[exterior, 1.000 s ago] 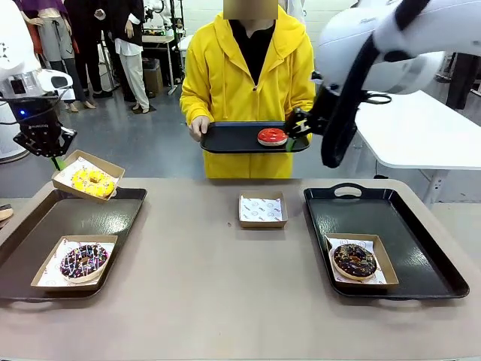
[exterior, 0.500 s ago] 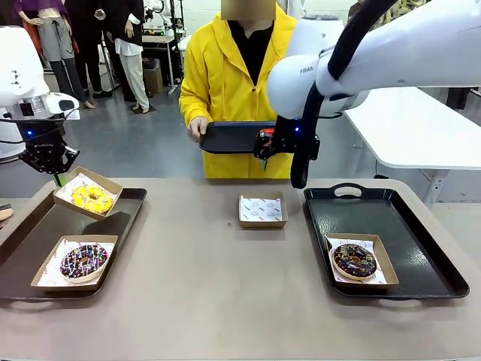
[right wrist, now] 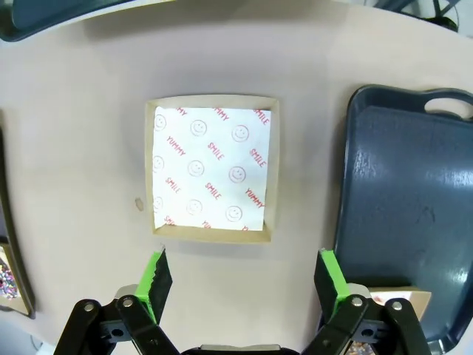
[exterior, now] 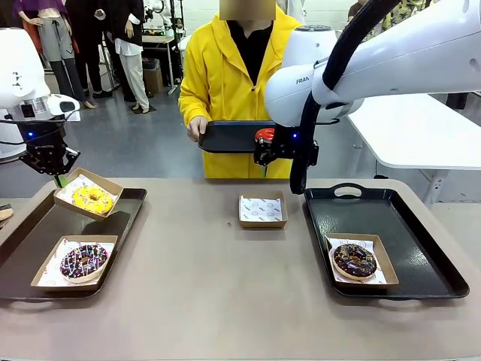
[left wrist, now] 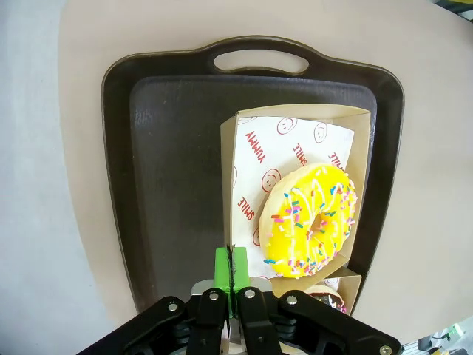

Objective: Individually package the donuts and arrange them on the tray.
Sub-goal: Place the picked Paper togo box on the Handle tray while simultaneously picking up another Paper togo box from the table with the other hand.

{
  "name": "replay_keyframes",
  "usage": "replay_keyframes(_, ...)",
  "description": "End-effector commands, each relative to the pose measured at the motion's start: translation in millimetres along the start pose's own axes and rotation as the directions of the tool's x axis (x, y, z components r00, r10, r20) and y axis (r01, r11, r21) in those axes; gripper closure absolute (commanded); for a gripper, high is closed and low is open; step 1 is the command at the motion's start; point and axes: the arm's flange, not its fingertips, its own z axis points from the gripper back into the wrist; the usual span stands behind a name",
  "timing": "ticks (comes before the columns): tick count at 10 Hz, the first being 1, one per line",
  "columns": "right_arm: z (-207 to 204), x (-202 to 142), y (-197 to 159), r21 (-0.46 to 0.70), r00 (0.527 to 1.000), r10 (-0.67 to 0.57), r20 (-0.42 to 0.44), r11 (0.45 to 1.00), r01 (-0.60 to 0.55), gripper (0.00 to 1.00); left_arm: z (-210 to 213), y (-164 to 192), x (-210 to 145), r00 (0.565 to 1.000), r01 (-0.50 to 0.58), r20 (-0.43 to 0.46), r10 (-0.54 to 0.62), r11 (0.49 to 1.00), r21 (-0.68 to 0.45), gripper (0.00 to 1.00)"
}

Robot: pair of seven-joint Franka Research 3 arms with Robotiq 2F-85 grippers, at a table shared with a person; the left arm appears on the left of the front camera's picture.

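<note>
My left gripper (exterior: 56, 179) is shut on a corner of a cardboard box (exterior: 88, 193) that holds the yellow-iced donut (exterior: 92, 199). The box is tilted over the far end of the left tray (exterior: 83, 222). In the left wrist view the pads (left wrist: 223, 268) pinch the box edge beside the yellow donut (left wrist: 310, 222). My right gripper (exterior: 263, 159) hangs open over an empty paper-lined box (right wrist: 212, 168), nothing between its fingertips (right wrist: 244, 274). The red-iced donut (exterior: 263, 134) lies on a black tray (exterior: 225, 137) held by the person, partly hidden behind my right arm.
The sprinkled chocolate donut (exterior: 83, 260) sits boxed at the near end of the left tray. The dark chocolate donut (exterior: 354, 259) sits boxed on the right tray (exterior: 451, 278). The empty box (exterior: 262, 210) stands mid-table between the trays.
My right gripper left the red donut on the person's tray and swung left to above the empty box. My left gripper lowered the yellow donut's box toward the left tray.
</note>
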Motion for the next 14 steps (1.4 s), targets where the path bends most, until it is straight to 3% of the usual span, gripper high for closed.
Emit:
replay_keyframes(1, -3, -1, 1, 0.004, 1.000, 0.014, -0.006, 1.000, -0.014, 0.00, 2, 1, 0, 1.000, 0.004, 0.004, -0.004, 1.000, 0.000, 0.99)
replay_keyframes(3, 0, -1, 1, 0.000, 1.000, 0.003, -0.001, 1.000, -0.003, 0.00, 2, 1, 0, 1.000, 0.004, 0.004, -0.004, 1.000, 0.000, 0.99)
replay_keyframes(7, -42, 14, -9, 0.014, 0.998, -0.052, -0.031, 0.999, 0.053, 0.00, -19, 2, 7, 0.999, -0.028, -0.018, 0.028, 1.000, 0.012, 0.99)
replay_keyframes(14, -91, 20, -11, 0.008, 0.996, -0.052, -0.072, 0.999, 0.053, 0.00, -36, 5, 13, 0.998, -0.052, -0.031, 0.053, 0.998, 0.017, 0.99)
